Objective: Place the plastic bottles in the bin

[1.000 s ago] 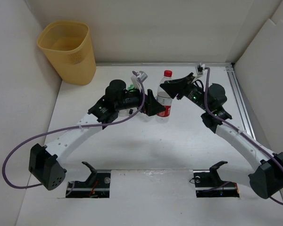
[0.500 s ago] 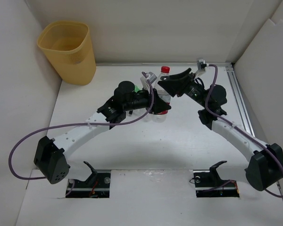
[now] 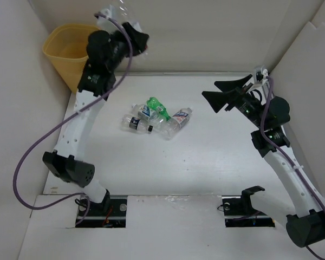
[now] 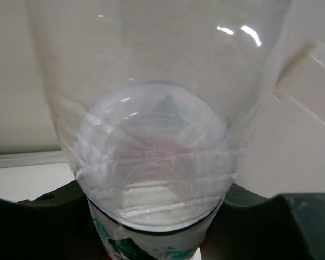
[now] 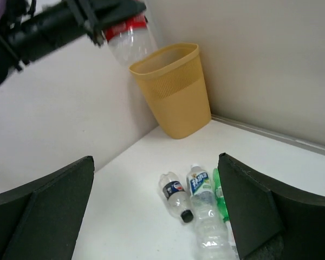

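Clear ribbed bottle (image 4: 151, 141) clamped in left fingers (image 4: 32, 227) near tapered slotted yellow bin (image 5: 176, 95); right fingers (image 5: 38, 216) apart

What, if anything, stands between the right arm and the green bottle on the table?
Probably a clear labelled bottle, but likely reachable. The right gripper hangs open above bare table, facing the green bottle, and the left gripper holds a red-labelled bottle up by the bin, though neighbouring bottles crowd it.
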You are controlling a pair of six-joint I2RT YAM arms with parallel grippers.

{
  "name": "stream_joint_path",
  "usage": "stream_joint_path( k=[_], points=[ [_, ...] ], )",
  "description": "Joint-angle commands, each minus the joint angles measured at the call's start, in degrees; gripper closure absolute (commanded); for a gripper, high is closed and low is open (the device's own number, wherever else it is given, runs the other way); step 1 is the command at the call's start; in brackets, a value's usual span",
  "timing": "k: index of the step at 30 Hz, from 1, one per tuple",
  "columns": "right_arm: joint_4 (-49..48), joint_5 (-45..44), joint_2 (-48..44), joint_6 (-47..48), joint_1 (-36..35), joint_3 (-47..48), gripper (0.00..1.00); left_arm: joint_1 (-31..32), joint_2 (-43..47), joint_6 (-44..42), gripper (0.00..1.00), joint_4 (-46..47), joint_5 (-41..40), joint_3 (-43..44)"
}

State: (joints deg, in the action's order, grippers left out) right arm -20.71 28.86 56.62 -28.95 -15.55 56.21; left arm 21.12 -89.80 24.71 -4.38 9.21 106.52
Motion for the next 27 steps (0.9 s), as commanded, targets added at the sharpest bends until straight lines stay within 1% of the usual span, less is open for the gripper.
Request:
stream_joint_path(
  k=[1, 2, 3, 4, 5, 6, 7, 8, 10, 11, 12, 13, 14, 15, 16, 17, 18, 19, 21, 22, 24, 26, 27],
  points=[
    [7.4, -1.7, -1.4, 6.7, 0.0, -1.3, 0.00, -7.0, -7.7, -0.8, 1.00, -6.9, -8.4, 14.0],
    [7.4, -1.7, -1.9, 6.7, 0.0, -2.1, 0.00, -11.8, -9.8, -0.3, 1.00, -6.9, -8.4, 17.1],
    [7.4, -1.7, -2.0, 7.4, 0.0, -3.8, 0.00, -14.1, -11.6, 0.4, 1.00, -6.9, -8.4, 19.8],
    [7.4, -1.7, -2.0, 7.4, 0.0, -4.6, 0.00, -16.4, -13.4, 1.2, 1.00, -5.2, -8.4, 24.6],
    [7.4, -1.7, -2.0, 8.1, -1.0, -5.2, 0.00, -18.4, -16.5, 2.0, 1.00, -3.7, -8.4, 26.6],
    [7.4, -2.2, -1.4, 9.7, -2.3, -5.8, 0.00, -21.9, -18.1, 3.4, 1.00, -2.3, -8.4, 28.6],
    [7.4, -2.8, -0.6, 10.4, -2.8, -6.4, 0.00, -23.2, -19.6, 3.4, 1.00, -1.4, -9.1, 31.0],
    [7.4, -2.8, -0.6, 10.4, -2.8, -6.9, 0.00, -24.3, -21.9, 3.4, 1.00, 0.8, -11.9, 34.0],
    [7.4, -2.8, 1.0, 11.8, -4.0, -7.5, 0.00, -26.8, -22.5, 2.8, 1.00, 4.1, -15.3, 33.2],
    [7.4, -2.8, 1.0, 12.3, -4.7, -8.3, 0.00, -28.4, -23.0, 2.8, 1.00, 8.2, -17.4, 30.5],
    [7.4, -2.8, 1.8, 12.9, -5.3, -8.3, 0.00, -28.4, -23.7, 2.8, 1.00, 9.7, -18.2, 29.5],
    [6.8, -2.8, 1.8, 12.9, -5.3, -9.1, 0.00, -30.3, -24.5, 2.8, 1.00, 10.9, -17.7, 28.8],
    [6.8, -3.3, 2.5, 13.4, -5.8, -9.9, 0.00, -31.2, -25.6, 3.8, 1.00, 10.9, -17.7, 28.8],
    [6.8, -3.3, 2.5, 13.4, -5.8, -10.4, 0.00, -31.8, -26.6, 3.8, 1.00, 12.5, -15.4, 28.8],
    [6.8, -4.9, 2.5, 13.9, -6.3, -11.8, 0.00, -32.5, -29.0, 3.8, 1.00, 12.5, -15.4, 29.8],
    [6.8, -5.5, 2.5, 14.5, -6.3, -12.5, 0.00, -33.0, -30.5, 3.8, 0.96, 12.5, -15.4, 30.8],
    [6.8, -6.6, 2.5, 15.1, -6.9, -13.0, 0.00, -33.0, -33.3, 3.0, 0.77, 11.4, -16.0, 33.1],
    [6.8, -6.6, 2.5, 15.6, -6.9, -13.1, 0.00, -33.0, -34.6, 2.2, 0.64, 11.4, -17.0, 34.0],
    [6.8, -6.6, 3.6, 16.2, -7.5, -13.7, 0.00, -33.0, -36.8, 1.7, 0.31, 11.4, -17.0, 35.2],
    [6.8, -6.6, 3.6, 16.2, -7.5, -14.3, 0.00, -33.0, -38.1, 1.1, 0.01, 10.6, -17.6, 37.7],
    [6.8, -9.2, 4.2, 17.6, -9.9, -14.8, 0.00, -33.5, -40.9, 0.6, 0.00, 10.1, -17.7, 39.4],
    [8.7, -15.0, 5.7, 18.9, -11.5, -14.3, 0.00, -34.2, -40.9, 1.4, 0.00, 10.7, -16.1, 38.8],
    [11.5, -16.9, 6.7, 19.5, -12.6, -12.6, 0.00, -34.2, -39.8, 2.1, 0.00, 10.7, -15.5, 37.7]
  ],
)
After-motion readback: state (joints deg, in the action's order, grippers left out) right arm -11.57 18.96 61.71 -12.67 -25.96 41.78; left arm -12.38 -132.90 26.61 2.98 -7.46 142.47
